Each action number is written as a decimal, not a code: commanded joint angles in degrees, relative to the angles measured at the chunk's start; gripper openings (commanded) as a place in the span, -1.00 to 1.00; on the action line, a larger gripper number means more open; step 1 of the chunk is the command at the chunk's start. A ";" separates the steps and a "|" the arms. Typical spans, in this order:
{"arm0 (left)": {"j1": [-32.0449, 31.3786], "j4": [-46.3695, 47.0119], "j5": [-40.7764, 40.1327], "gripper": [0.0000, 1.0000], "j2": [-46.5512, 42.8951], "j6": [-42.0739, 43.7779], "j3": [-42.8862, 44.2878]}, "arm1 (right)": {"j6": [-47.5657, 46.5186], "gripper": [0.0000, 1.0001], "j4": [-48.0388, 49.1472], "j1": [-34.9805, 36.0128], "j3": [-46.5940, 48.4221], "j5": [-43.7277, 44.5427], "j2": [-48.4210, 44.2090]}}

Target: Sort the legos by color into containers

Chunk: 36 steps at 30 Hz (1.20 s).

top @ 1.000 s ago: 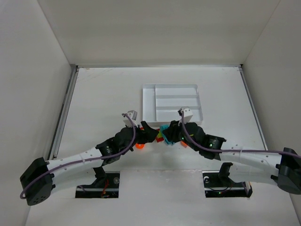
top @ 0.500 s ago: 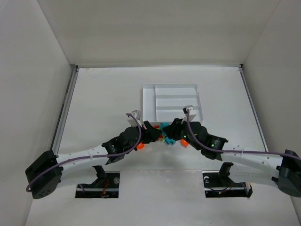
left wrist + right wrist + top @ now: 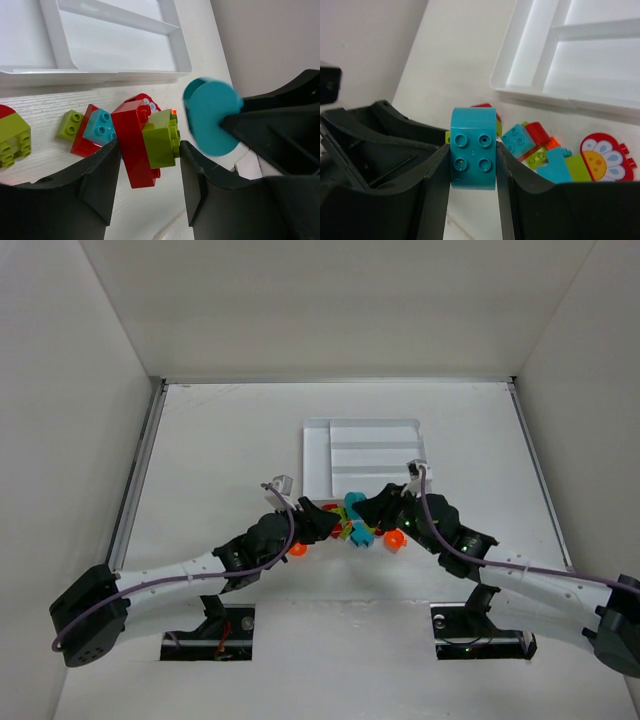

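Looking down from above: the white tray (image 3: pixel 370 435) lies near the middle of the table (image 3: pixel 220 440), with its long slots running left to right and the narrow slot at its left end.
Heap: the legos (image 3: pixel 350 532) are bunched on the table just beside the tray's near rim, with one of the orange rounded pieces (image 3: pixel 297 550) at each flank.
Arms: both reach in from the near edge and meet over the heap.
Left hand (image 3: pixel 325 523): well above the table at the heap's left side.
Right hand (image 3: pixel 365 508): at the heap's right side, with a teal brick (image 3: pixel 352 502) at its tip, near the tray's near rim.

Left wrist view, left hand (image 3: pixel 149 150): the two dark fingers stand one on each side of a red brick (image 3: pixel 131 150) and a yellow-green brick (image 3: pixel 161 137) lying against it. They are closed on both and grip them.
Neighbours: a small teal brick (image 3: pixel 100 127) rests on a red plate (image 3: pixel 80 144), with a small green brick (image 3: pixel 70 125) to its left. All are on the table below the tray's near rim.
Teal brick, same view: its rounded face shows at the right, held against the other arm's finger (image 3: pixel 270 135).

Right wrist view, right hand (image 3: pixel 472 165): it pinches the teal brick studs-up between both fingers, above the table and short of the tray's corner.
Beneath: loose bricks and a red flower-printed piece (image 3: pixel 605 157) lie near the tray's rim.
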 commanded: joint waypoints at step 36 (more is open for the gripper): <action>12.95 -3.92 0.98 -0.62 -11.12 8.71 -2.11 | -12.12 -0.57 0.05 -17.28 40.37 3.19 52.94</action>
